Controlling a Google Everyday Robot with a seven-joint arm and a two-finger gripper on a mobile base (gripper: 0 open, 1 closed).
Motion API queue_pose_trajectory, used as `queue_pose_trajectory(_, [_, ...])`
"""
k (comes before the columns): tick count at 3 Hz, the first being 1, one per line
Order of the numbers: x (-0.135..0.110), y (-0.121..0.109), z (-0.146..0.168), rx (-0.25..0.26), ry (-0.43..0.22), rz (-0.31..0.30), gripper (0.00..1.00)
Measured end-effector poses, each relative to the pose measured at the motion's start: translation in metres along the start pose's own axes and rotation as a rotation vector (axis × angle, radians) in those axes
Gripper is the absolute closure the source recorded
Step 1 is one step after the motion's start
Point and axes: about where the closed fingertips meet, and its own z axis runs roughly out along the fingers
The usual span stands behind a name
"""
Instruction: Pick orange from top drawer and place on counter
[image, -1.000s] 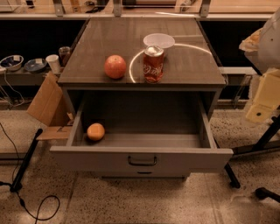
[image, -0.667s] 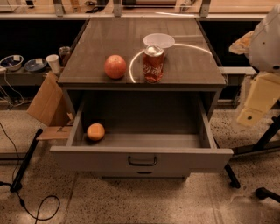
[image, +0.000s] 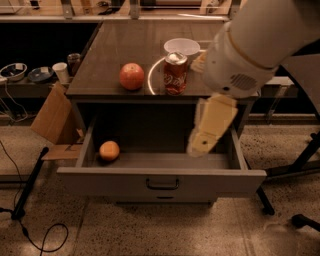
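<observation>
The orange (image: 109, 150) lies on the floor of the open top drawer (image: 160, 183), at its left end near the side wall. The drawer is pulled out from the grey cabinet, its dark handle facing me. The counter (image: 120, 45) is the dark wood-grain top above it. My gripper (image: 198, 146) hangs from the big white arm (image: 255, 45) over the right half of the drawer, pointing down and left. It is well to the right of the orange and not touching it.
On the counter stand a reddish apple (image: 131, 76), a red soda can (image: 175, 73) and a white bowl (image: 182, 47) behind the can. A cardboard piece (image: 52, 117) leans at the cabinet's left. Cups and bowls (image: 61, 71) sit on a low shelf at left. Cables lie on the floor.
My arm has swung in from the right edge of the view to over the right half of the drawer. The orange, apple and can have not moved.
</observation>
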Motion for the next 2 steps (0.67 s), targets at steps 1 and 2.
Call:
queue_pose_trajectory(1, [-0.072, 0.006, 0.054, -0.071, -0.106, 0.004, 0.00])
queue_pose_trajectory(2, [-0.111, 0.009, 0.085, -0.107, -0.159, 0.051, 0.00])
